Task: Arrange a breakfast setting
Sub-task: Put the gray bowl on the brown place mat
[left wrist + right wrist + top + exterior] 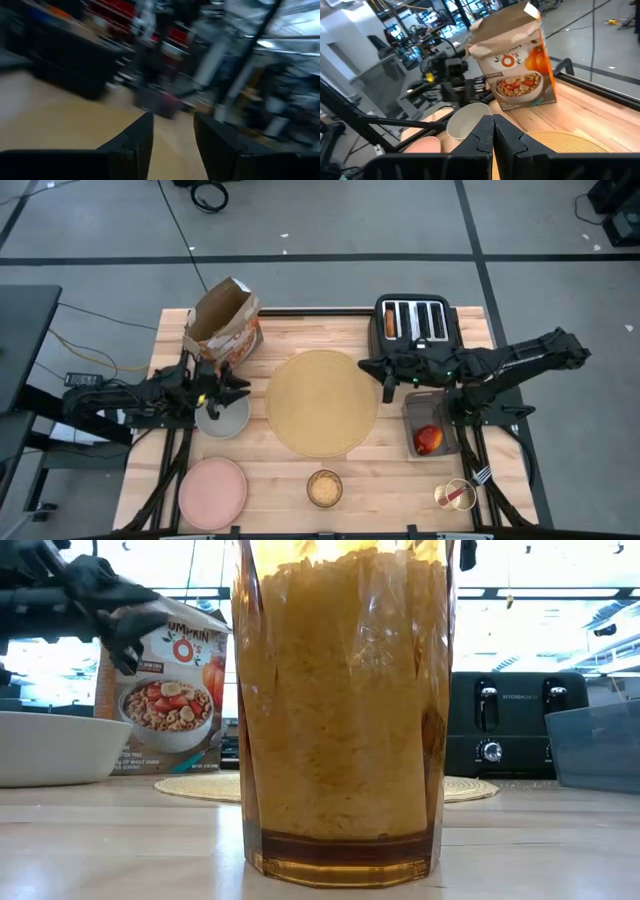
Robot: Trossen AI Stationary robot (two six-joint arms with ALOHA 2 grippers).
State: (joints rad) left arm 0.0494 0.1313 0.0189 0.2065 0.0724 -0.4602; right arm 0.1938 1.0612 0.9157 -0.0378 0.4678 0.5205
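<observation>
The wooden tabletop stands on a grey floor. Along its near edge lie a pink plate, an amber glass and a fork by the right corner. An apple sits in a grey bin at the right. The round placemat fills the middle. The left claw, partly parted and holding nothing, hovers over the bowl. The right claw, pinched closed and empty, hangs at the placemat's right rim. The cereal box and toaster line the far edge.

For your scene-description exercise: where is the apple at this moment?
In the high view the apple lies inside a grey bin on the table's right side, below the toaster and right of the round placemat.
</observation>
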